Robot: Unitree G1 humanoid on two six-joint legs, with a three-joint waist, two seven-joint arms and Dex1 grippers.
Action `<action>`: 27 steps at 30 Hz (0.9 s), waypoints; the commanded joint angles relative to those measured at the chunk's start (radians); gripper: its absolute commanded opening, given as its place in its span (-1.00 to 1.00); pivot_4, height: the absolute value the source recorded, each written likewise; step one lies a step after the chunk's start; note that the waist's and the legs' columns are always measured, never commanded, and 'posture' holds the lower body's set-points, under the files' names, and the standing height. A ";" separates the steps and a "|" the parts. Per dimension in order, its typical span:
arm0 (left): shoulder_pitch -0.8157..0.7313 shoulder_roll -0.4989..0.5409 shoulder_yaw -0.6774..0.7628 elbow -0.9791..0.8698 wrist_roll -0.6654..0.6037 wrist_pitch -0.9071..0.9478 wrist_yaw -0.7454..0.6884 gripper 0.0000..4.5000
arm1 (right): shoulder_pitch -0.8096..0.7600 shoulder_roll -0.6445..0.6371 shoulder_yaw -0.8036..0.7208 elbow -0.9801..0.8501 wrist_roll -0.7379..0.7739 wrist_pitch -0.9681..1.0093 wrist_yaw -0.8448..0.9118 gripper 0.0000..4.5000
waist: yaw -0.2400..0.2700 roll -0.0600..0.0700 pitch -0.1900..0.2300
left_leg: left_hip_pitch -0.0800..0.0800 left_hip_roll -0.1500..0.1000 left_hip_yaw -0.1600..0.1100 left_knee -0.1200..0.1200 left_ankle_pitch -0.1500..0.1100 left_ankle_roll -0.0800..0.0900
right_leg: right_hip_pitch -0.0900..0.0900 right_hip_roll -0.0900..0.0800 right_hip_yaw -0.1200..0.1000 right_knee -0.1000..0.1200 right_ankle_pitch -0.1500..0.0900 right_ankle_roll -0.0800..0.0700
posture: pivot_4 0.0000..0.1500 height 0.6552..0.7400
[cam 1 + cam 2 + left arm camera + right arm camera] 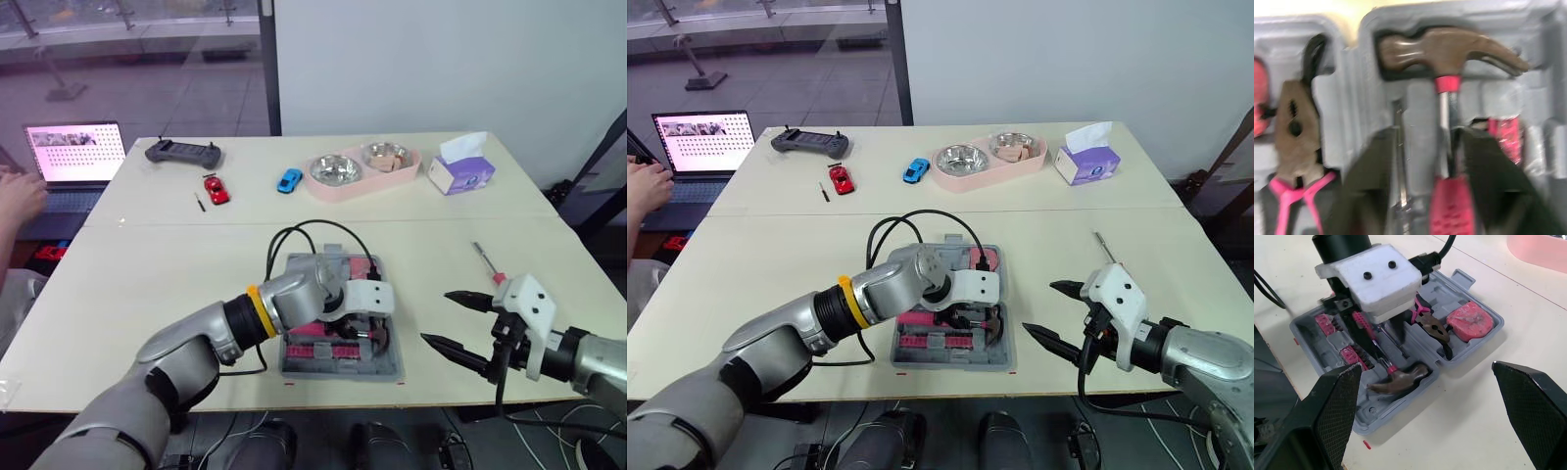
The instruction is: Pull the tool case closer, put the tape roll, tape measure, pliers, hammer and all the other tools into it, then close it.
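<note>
the pale worktop (147, 284) carries an open tool case (392, 362), screwdriver (487, 262), tissue box (460, 174), pink tray (343, 194) (two bowls (335, 170)), red car (216, 188), blue car (289, 180), controller (183, 153).

1. Laptop screen (75, 152), ten o'clock on the table (176, 284): rows of small marks, none legible.
2. Tissue box (460, 174), one o'clock: print too small to read.
3. Tool case (390, 364), six o'clock: no legible marking.

Case: grey plastic tool case (390, 364), pink inserts, lying open.
Your left gripper (364, 328): down inside the case.
Your right gripper (435, 317): fingers spread, beside the case.
Loose: red-handled screwdriver (487, 262), on the table (147, 284) right of the case.
</note>
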 commanded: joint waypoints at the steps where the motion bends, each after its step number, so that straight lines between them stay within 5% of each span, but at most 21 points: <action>1: -0.036 0.025 0.074 -0.074 0.016 0.012 -0.008 0.90 | 0.004 0.009 -0.020 -0.025 0.011 -0.015 0.005 1.00 | 0.000 0.000 0.000 | 0.000 0.000 0.000 0.000 0.000 0.000 | 0.000 0.000 0.000 0.000 0.000 0.000 | 1.00 1.00; 11: 0.036 0.150 0.225 -0.266 -0.060 0.026 -0.061 0.90 | 0.008 0.020 -0.019 -0.021 0.006 -0.019 0.005 1.00 | -0.001 0.001 0.000 | 0.000 0.000 0.000 0.000 0.000 0.000 | 0.000 0.000 0.000 0.000 0.000 0.000 | 1.00 1.00; 20: 0.265 0.225 0.366 -0.299 -0.137 -0.111 -0.043 -0.97 | -0.007 0.027 -0.001 -0.014 -0.001 -0.023 -0.004 1.00 | 0.004 0.002 -0.001 | 0.000 -0.001 0.000 0.000 0.000 0.000 | 0.000 -0.001 0.000 0.000 0.000 0.000 | 1.00 1.00; 27: 0.398 0.200 0.468 -0.266 -0.190 -0.266 -0.027 -0.99 | -0.001 0.033 -0.002 -0.021 -0.001 -0.021 -0.010 1.00 | 0.000 0.002 -0.001 | 0.000 0.000 0.000 0.000 0.000 0.000 | 0.000 -0.002 0.001 0.000 0.000 0.000 | 1.00 1.00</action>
